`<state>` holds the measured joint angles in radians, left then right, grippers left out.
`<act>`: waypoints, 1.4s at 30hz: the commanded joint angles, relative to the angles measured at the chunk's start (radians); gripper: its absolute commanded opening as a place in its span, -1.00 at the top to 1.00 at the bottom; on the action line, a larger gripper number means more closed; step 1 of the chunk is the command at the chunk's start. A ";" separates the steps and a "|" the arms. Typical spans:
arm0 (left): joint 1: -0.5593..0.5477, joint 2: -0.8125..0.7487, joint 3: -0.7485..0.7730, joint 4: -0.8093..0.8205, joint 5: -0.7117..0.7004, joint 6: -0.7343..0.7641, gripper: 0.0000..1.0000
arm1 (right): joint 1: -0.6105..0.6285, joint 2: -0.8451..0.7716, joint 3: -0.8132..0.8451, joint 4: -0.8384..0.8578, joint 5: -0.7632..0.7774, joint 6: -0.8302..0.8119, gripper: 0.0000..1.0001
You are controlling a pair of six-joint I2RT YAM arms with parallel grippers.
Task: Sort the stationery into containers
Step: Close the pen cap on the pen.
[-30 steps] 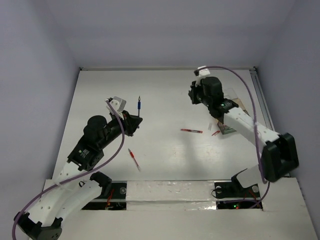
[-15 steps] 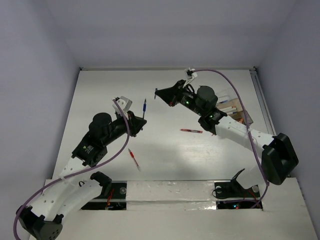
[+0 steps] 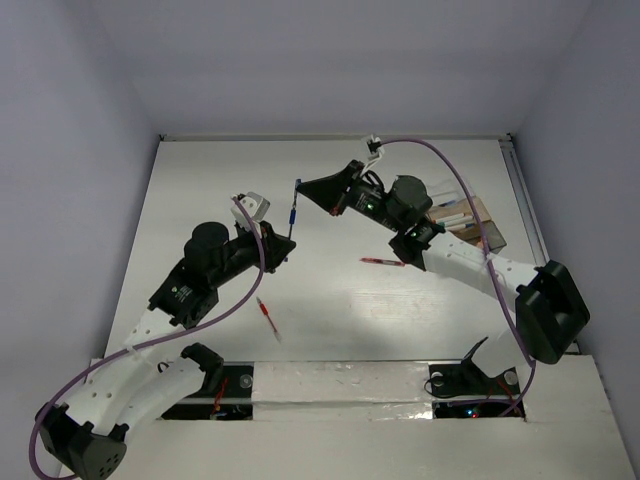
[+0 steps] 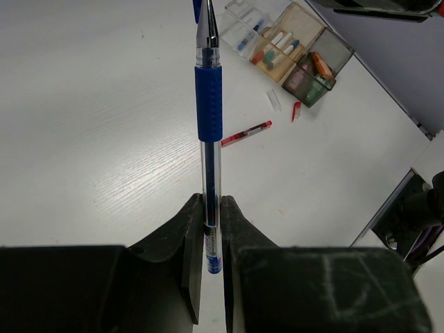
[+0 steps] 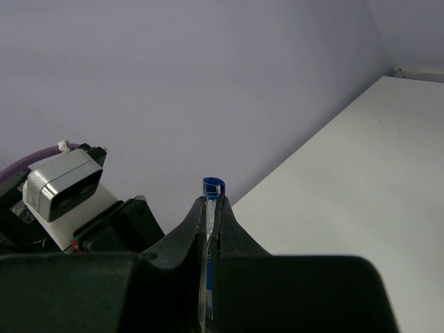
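Left jaws clenched on blue pen (image 4: 209,104), right on its cap; organiser box (image 4: 306,19) w/ pens (image 4: 277,48), orange eraser (image 4: 321,64) inside.

Organiser box (image 3: 480,215) partly behind the right arm (image 3: 470,262), contents indistinct.

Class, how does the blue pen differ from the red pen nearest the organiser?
The blue pen is held off the table in the left gripper; the red pen lies flat. The blue pen's barrel is clear with a blue sleeve; the red pen looks red throughout. Both are thin pens.
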<state>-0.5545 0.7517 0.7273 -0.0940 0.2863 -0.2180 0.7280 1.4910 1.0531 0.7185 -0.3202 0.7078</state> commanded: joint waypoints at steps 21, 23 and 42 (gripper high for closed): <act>0.004 -0.029 -0.002 0.051 -0.019 0.000 1.00 | 0.039 0.005 0.036 0.041 -0.025 -0.022 1.00; 0.004 -0.035 -0.002 0.051 -0.021 -0.004 1.00 | 0.039 0.003 0.027 0.045 -0.022 -0.021 1.00; 0.041 -0.061 -0.005 0.079 -0.030 -0.023 1.00 | 0.146 0.037 -0.048 0.059 0.000 -0.016 1.00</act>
<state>-0.5282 0.7059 0.7235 -0.1047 0.2703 -0.2295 0.8261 1.5089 1.0363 0.7410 -0.2928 0.6918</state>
